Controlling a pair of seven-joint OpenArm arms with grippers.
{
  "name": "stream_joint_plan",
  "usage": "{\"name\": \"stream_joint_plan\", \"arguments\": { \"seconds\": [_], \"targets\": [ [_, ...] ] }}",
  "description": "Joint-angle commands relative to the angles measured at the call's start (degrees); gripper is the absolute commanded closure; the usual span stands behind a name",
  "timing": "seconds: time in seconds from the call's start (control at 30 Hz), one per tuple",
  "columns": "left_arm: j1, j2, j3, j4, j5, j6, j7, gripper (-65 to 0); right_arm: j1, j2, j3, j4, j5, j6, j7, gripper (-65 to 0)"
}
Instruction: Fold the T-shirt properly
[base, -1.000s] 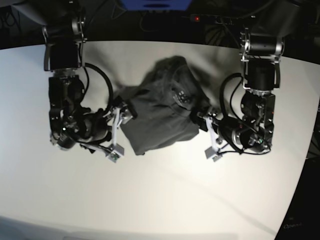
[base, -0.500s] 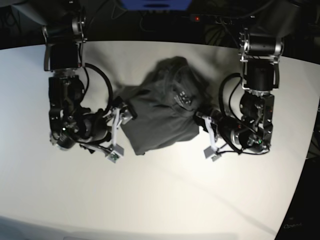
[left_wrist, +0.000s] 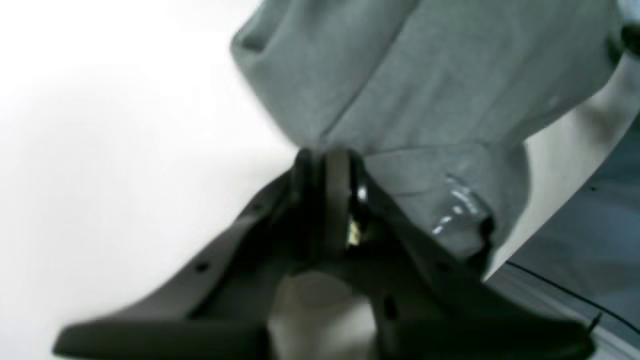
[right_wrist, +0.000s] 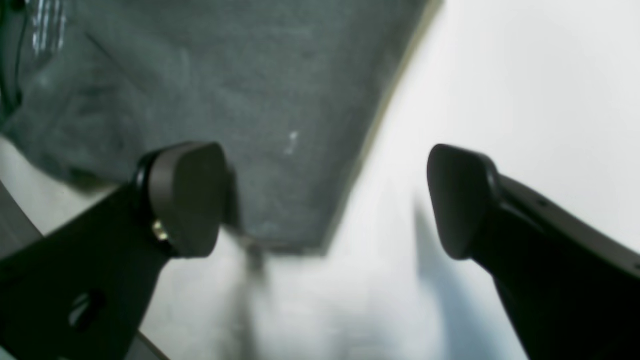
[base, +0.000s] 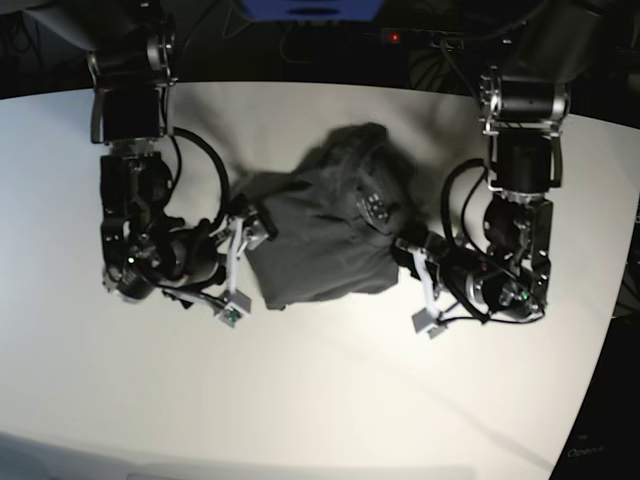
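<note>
The white table (base: 330, 400) carries the crumpled T-shirt (base: 325, 225) near its far middle — the left gripper (left_wrist: 325, 165) is clamped on the shirt's edge; the right gripper (right_wrist: 325, 200), fingers wide apart, straddles the opposite corner.

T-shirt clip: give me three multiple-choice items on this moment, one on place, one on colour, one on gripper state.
1. Where is the T-shirt?
A. bunched on the table between both arms
B. hanging off the table edge
C. spread flat in front of one arm

2. What colour is it?
A. white
B. dark grey
C. red

3. How do the grippers stand?
A. both open
B. left gripper shut on cloth, right gripper open
C. both shut

Answers: 1 A, the base view shows it crumpled between the arms; 2 B, grey in every view; 3 B, the left pads pinch cloth, the right fingers stand apart.
</note>
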Motion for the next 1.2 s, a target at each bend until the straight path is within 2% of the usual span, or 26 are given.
{"name": "stream_joint_plan", "arguments": {
  "seconds": [0.0, 0.23, 0.37, 0.97, 1.17],
  "targets": [
    [-2.5, 0.3, -0.2, 1.1, -1.0, -0.1, -0.5, -2.4, 1.9, 0.2, 0.1, 0.9, 0.6, 0.2, 0.6, -62.2],
    [-4.5, 3.5, -0.2, 1.1, -1.0, -0.1, -0.5, -2.4, 1.9, 1.0, 0.1, 0.9, 0.6, 0.2, 0.5, -62.2],
    [-5.6, 4.0, -0.2, 1.1, -1.0, -0.1, -0.5, -2.4, 2.4, 1.0, 0.1, 0.9, 0.6, 0.2, 0.5, -62.2],
    [-8.3, 4.3, 0.5, 1.1, -0.3, -0.1, -0.5, -2.4, 2.8, 1.7, 0.1, 0.9, 0.6, 0.2, 1.0, -62.4],
    [-8.5, 3.7, 4.7, 1.1, -0.8, -0.1, -0.5, -2.4, 3.5, 1.7, 0.1, 0.9, 0.6, 0.2, 0.7, -62.4]
  ]
}}
